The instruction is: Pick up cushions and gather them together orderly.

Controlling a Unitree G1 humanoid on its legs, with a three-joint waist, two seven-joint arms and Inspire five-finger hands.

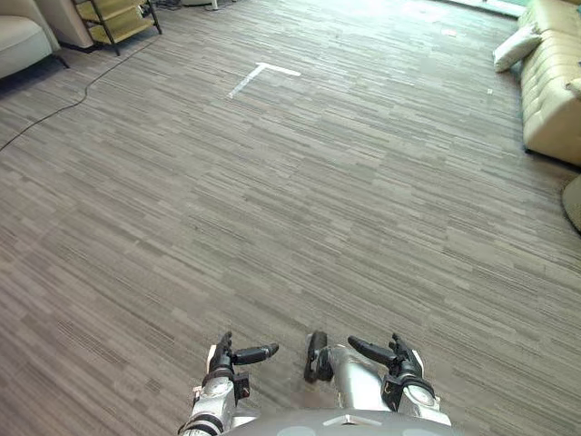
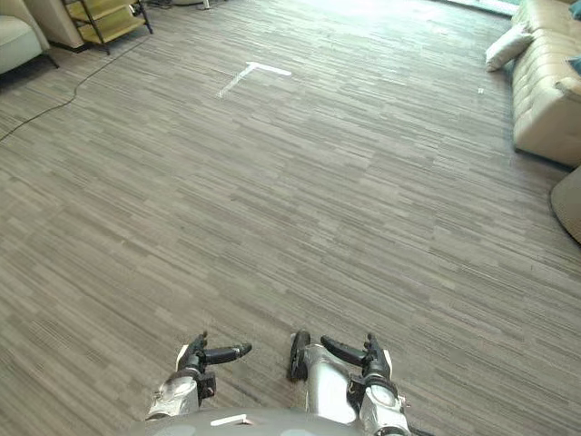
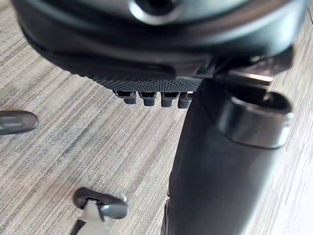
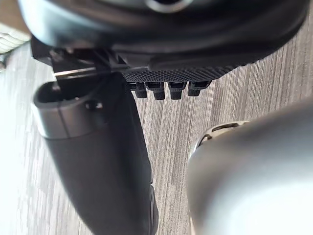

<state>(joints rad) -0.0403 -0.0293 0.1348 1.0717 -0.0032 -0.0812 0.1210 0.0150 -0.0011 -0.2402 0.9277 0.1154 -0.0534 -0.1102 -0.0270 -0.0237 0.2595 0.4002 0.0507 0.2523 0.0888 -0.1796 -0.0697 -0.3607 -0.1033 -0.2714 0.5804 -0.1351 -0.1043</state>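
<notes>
Low in the frame, my left robot hand (image 1: pixel 243 355) and right robot hand (image 1: pixel 377 352) hang with fingers relaxed, holding nothing. At upper right a white cushion (image 1: pixel 513 47) leans on the beige sofa (image 1: pixel 554 100), well apart from me. Crossing the floor (image 1: pixel 300 209), I might clip the sofa's corner. I can read no writing.

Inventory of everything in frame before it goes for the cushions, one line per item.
cushion: 1, white, at the sofa's end, far right
sofa: 1, cream, right edge
armchair: 1, beige, far left corner
shelf rack: 1, black frame, yellow shelves, beside the armchair
tape mark: 1, white, L-shaped, far centre floor
cable: 1, black, across the floor at left
round thing: 1, beige, cut off at right edge
left hand: dark, open, empty, bottom centre
right hand: dark, open, empty, bottom centre
</notes>
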